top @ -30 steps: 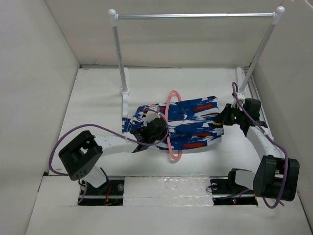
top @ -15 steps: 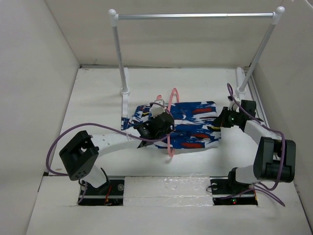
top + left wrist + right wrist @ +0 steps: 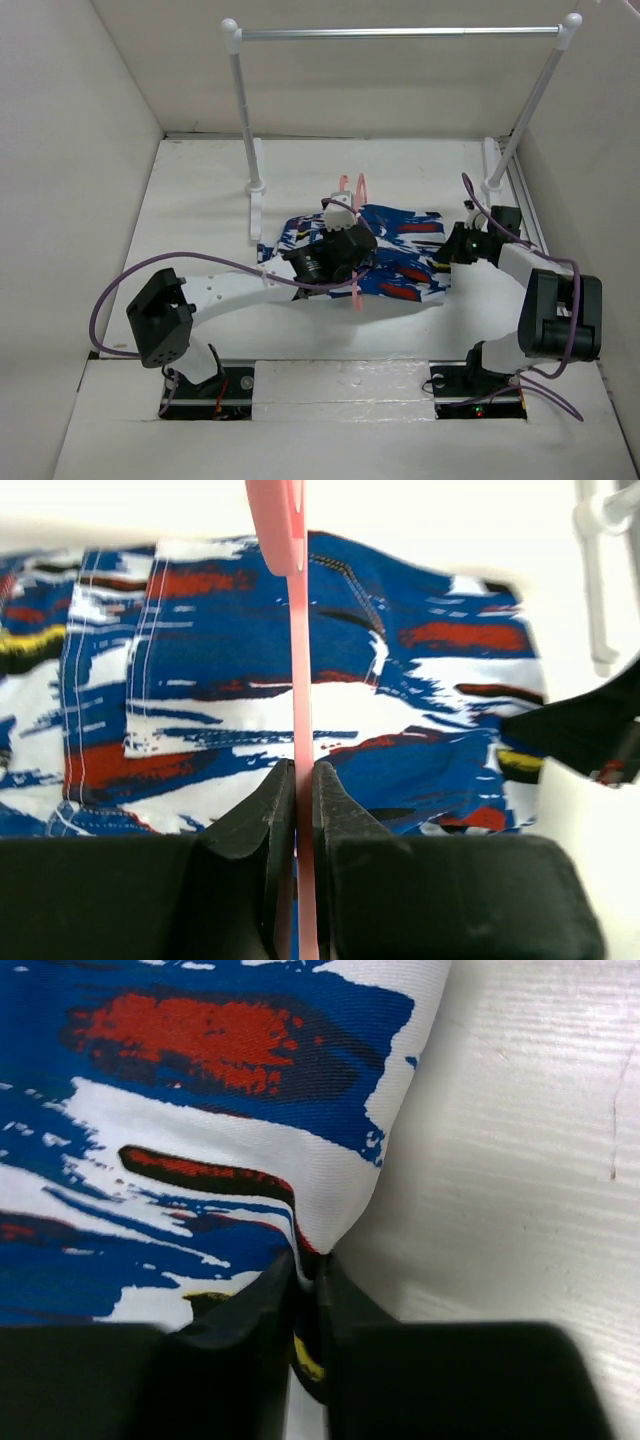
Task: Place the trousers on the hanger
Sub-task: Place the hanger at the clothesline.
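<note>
The blue printed trousers (image 3: 405, 250) lie on the white table's middle, and fill the left wrist view (image 3: 200, 680) and right wrist view (image 3: 150, 1110). The thin pink hanger (image 3: 357, 240) stands edge-on across them, hook toward the rail. My left gripper (image 3: 345, 235) is shut on a hanger bar (image 3: 303, 680), held between the fingertips (image 3: 270, 800). My right gripper (image 3: 452, 245) is shut on the trousers' right edge, the cloth pinched between its fingers (image 3: 270, 1295).
A silver rail (image 3: 400, 32) on white posts (image 3: 243, 110) stands at the back, its right post (image 3: 530, 100) near my right arm. White walls close in left, right and rear. Bare table (image 3: 200, 200) lies left of the trousers.
My left gripper has lifted the hanger and turned it up on edge, moving right and toward the rail. The trousers have bunched narrower. My right gripper has come down a little while holding the cloth.
</note>
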